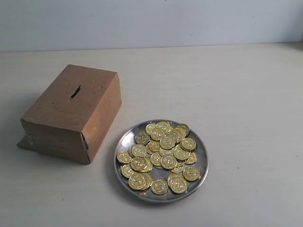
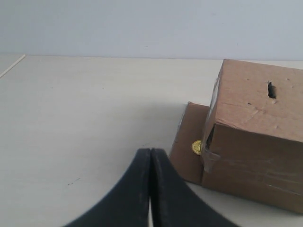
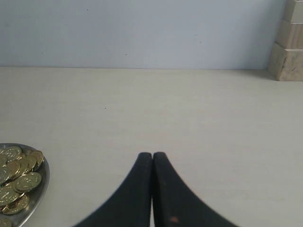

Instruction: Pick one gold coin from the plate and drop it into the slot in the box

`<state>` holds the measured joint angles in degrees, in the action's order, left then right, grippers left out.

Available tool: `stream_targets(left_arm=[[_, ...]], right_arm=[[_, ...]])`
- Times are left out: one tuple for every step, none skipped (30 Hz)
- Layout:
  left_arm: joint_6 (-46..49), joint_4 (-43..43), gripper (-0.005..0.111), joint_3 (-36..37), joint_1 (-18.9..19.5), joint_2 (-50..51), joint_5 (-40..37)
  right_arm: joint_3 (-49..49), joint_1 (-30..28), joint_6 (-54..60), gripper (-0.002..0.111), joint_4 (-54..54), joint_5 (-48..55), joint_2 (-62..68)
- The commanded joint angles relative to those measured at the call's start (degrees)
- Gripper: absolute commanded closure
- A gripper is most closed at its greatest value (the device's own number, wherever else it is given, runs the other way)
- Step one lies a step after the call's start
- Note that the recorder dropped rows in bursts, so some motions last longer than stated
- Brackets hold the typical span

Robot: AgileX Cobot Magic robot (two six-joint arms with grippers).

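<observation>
A shiny silver plate (image 1: 199, 168) heaped with several gold coins (image 1: 161, 151) sits at the front middle of the table. To its left stands the brown cardboard box (image 1: 71, 113), tilted, with the dark slot (image 1: 75, 91) in its top face. From the left wrist the box (image 2: 255, 142) and slot (image 2: 271, 90) show, and one gold coin (image 2: 196, 147) lies on a cardboard flap beside the box. My left gripper (image 2: 150, 151) is shut and empty, short of the box. My right gripper (image 3: 152, 155) is shut and empty, beside the plate (image 3: 41, 189). Neither arm shows in the exterior view.
Pale wooden blocks (image 3: 288, 42) are stacked at the table's far edge in the right wrist view. A brown cardboard flap (image 2: 189, 142) juts out from under the box. The pale tabletop (image 1: 236, 94) meets a light wall behind.
</observation>
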<state>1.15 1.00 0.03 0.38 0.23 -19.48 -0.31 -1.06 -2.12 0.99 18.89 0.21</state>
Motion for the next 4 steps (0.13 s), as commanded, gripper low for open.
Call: stream_targets(left_arm=[[-0.22,0.45,0.107,-0.03,-0.35,-0.23,0.76],[-0.22,0.45,0.107,-0.03,-0.35,-0.23,0.76],[-0.22,0.45,0.107,-0.03,-0.35,-0.23,0.76],[-0.22,0.45,0.107,-0.03,-0.35,-0.23,0.76]], right_arm=[[0.31,-0.26,-0.02,0.108,-0.04,-0.28,-0.21],[0.31,-0.26,-0.02,0.108,-0.04,-0.28,-0.21],[0.31,-0.26,-0.02,0.108,-0.04,-0.28,-0.21],[0.31,-0.26,-0.02,0.108,-0.04,-0.28,-0.21]])
